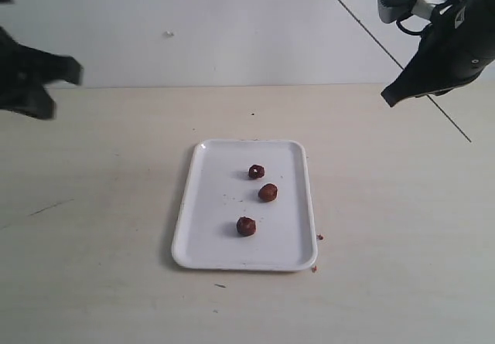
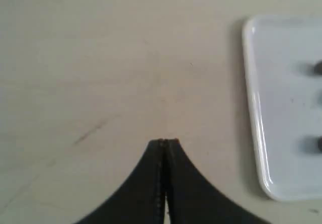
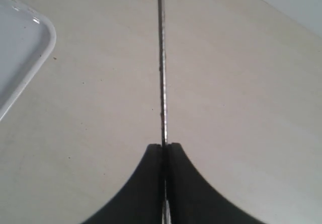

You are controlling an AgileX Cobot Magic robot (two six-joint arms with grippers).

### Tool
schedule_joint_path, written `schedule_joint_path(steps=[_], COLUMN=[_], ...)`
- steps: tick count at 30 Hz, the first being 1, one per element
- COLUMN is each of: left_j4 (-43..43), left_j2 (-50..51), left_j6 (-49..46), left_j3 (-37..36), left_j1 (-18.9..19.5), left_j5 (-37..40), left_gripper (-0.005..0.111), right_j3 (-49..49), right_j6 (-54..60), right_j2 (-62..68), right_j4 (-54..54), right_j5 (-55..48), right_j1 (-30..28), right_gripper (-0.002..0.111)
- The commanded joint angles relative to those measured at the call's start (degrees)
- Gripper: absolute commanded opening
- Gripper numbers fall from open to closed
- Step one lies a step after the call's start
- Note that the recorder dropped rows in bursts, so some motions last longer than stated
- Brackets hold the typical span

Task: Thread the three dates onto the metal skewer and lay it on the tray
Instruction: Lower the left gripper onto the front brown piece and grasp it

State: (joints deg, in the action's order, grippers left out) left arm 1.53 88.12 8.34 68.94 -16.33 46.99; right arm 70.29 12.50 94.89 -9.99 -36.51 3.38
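Note:
Three dates lie on the white tray point(image 1: 203, 228): one at the back point(image 1: 257, 172), one in the middle point(image 1: 267, 192) and one nearer the front point(image 1: 246, 226). My right gripper point(image 1: 389, 97) hangs above the table's back right, shut on the thin metal skewer point(image 1: 356, 18), which slants across it. In the right wrist view the skewer point(image 3: 161, 58) runs straight out from between the closed fingertips of that gripper point(image 3: 163, 144). My left gripper point(image 1: 73, 70) hovers at the far left, away from the tray. Its jaws point(image 2: 163, 141) are shut with nothing between them.
Tiny brown crumbs point(image 1: 319, 237) lie on the pale table just off the tray's right front corner. The tray's edge point(image 2: 254, 108) shows in the left wrist view, and its corner point(image 3: 48, 30) in the right wrist view. A white wall stands behind the table.

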Motion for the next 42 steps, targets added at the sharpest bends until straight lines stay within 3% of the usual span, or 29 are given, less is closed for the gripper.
schedule_joint_path(steps=[1, 6, 9, 14, 19, 26, 42], left_j4=[1.7, 2.2, 2.2, 2.2, 2.2, 2.2, 2.3], left_j2=[14.2, 26.8, 32.2, 39.2, 43.1, 45.2, 48.3], left_j6=[-0.9, -0.9, -0.9, 1.0, 2.8, 4.1, 6.8], left_j3=[7.6, 17.8, 23.6, 32.6, 36.9, 37.2, 37.2], left_j1=[-9.0, -17.9, -21.2, -24.9, -26.1, -26.1, -27.2], left_j5=[3.4, 5.3, 6.6, 10.3, 13.8, 17.6, 17.4], left_gripper=[0.02, 0.05, 0.058, 0.058, 0.058, 0.058, 0.058], right_j3=[-0.1, -0.1, -0.1, -0.1, -0.1, -0.1, -0.1], right_j6=[0.5, 0.5, 0.5, 1.0, 1.0, 1.0, 1.4], right_j2=[0.0, 0.0, 0.0, 0.0, 0.0, 0.0, 0.0], right_j4=[0.5, 1.0, 1.8, 2.5, 2.5, 2.6, 4.0], right_j5=[0.7, 0.7, 0.9, 1.3, 1.3, 1.3, 1.9], right_j1=[-0.4, -0.4, -0.4, -0.4, -0.4, -0.4, -0.4], right_gripper=[0.0, 0.0, 0.0, 0.0, 0.0, 0.0, 0.0])
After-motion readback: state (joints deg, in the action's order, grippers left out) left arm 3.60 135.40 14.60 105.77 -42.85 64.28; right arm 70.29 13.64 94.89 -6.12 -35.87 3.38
